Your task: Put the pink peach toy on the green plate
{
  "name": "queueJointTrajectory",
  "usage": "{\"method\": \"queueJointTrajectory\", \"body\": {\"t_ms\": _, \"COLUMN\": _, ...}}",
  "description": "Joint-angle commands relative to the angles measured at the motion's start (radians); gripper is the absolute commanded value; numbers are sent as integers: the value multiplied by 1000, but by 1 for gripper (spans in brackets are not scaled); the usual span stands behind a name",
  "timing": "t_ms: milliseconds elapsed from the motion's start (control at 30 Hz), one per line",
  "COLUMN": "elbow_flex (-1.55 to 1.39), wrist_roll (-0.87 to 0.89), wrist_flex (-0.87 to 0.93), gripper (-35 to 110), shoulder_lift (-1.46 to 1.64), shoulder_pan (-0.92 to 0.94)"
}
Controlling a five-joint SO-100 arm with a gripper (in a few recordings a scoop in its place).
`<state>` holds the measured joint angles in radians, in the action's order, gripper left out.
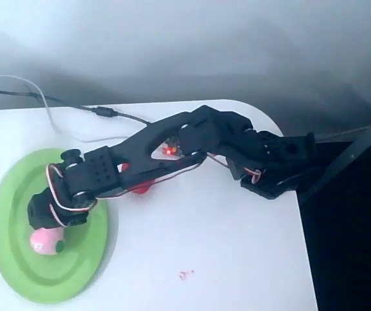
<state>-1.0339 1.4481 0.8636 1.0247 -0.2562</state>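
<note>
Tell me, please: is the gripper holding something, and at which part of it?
Cannot be told. The gripper sits right at the top of the pink peach toy over the green plate, but its fingers are hidden.

A white tabletop (205, 259) with a rounded far corner fills most of the overhead view. Beyond its far edge lies a hazy grey surface (205, 52), softly lit and blurred. Thin cables (56, 107), one white and one dark, trail across the far left of the tabletop. To the right, past the edge, the area (360, 246) is dark, almost black.
</note>
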Motion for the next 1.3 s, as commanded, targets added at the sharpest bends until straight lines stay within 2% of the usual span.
{"method": "queueJointTrajectory", "body": {"t_ms": 0, "elbow_flex": 44, "wrist_roll": 8, "wrist_flex": 3, "gripper": 0, "shoulder_lift": 0, "shoulder_pan": 2}}
{"method": "queueJointTrajectory", "body": {"t_ms": 67, "elbow_flex": 43, "wrist_roll": 8, "wrist_flex": 5, "gripper": 0, "shoulder_lift": 0, "shoulder_pan": 9}}
{"method": "queueJointTrajectory", "body": {"t_ms": 100, "elbow_flex": 48, "wrist_roll": 18, "wrist_flex": 5, "gripper": 10, "shoulder_lift": 0, "shoulder_pan": 14}}
{"method": "queueJointTrajectory", "body": {"t_ms": 133, "elbow_flex": 58, "wrist_roll": 49, "wrist_flex": 3, "gripper": 33, "shoulder_lift": -3, "shoulder_pan": 18}}
{"method": "queueJointTrajectory", "body": {"t_ms": 167, "elbow_flex": 58, "wrist_roll": 75, "wrist_flex": 3, "gripper": 46, "shoulder_lift": -3, "shoulder_pan": 23}}
{"method": "queueJointTrajectory", "body": {"t_ms": 200, "elbow_flex": 58, "wrist_roll": 64, "wrist_flex": 3, "gripper": 50, "shoulder_lift": -3, "shoulder_pan": 26}}
{"method": "queueJointTrajectory", "body": {"t_ms": 333, "elbow_flex": 80, "wrist_roll": 63, "wrist_flex": 3, "gripper": 61, "shoulder_lift": -3, "shoulder_pan": 31}}
{"method": "queueJointTrajectory", "body": {"t_ms": 633, "elbow_flex": 106, "wrist_roll": 28, "wrist_flex": 3, "gripper": 65, "shoulder_lift": 84, "shoulder_pan": 32}}
{"method": "queueJointTrajectory", "body": {"t_ms": 800, "elbow_flex": 46, "wrist_roll": 9, "wrist_flex": 3, "gripper": 60, "shoulder_lift": 276, "shoulder_pan": 32}}
{"method": "queueJointTrajectory", "body": {"t_ms": 900, "elbow_flex": -104, "wrist_roll": 3, "wrist_flex": 6, "gripper": 48, "shoulder_lift": 479, "shoulder_pan": 46}}
{"method": "queueJointTrajectory", "body": {"t_ms": 933, "elbow_flex": -172, "wrist_roll": 3, "wrist_flex": 8, "gripper": 42, "shoulder_lift": 555, "shoulder_pan": 57}}
{"method": "queueJointTrajectory", "body": {"t_ms": 1067, "elbow_flex": -529, "wrist_roll": 2, "wrist_flex": 6, "gripper": 0, "shoulder_lift": 905, "shoulder_pan": 74}}
{"method": "queueJointTrajectory", "body": {"t_ms": 1267, "elbow_flex": -1108, "wrist_roll": 28, "wrist_flex": 8, "gripper": 0, "shoulder_lift": 1439, "shoulder_pan": 230}}
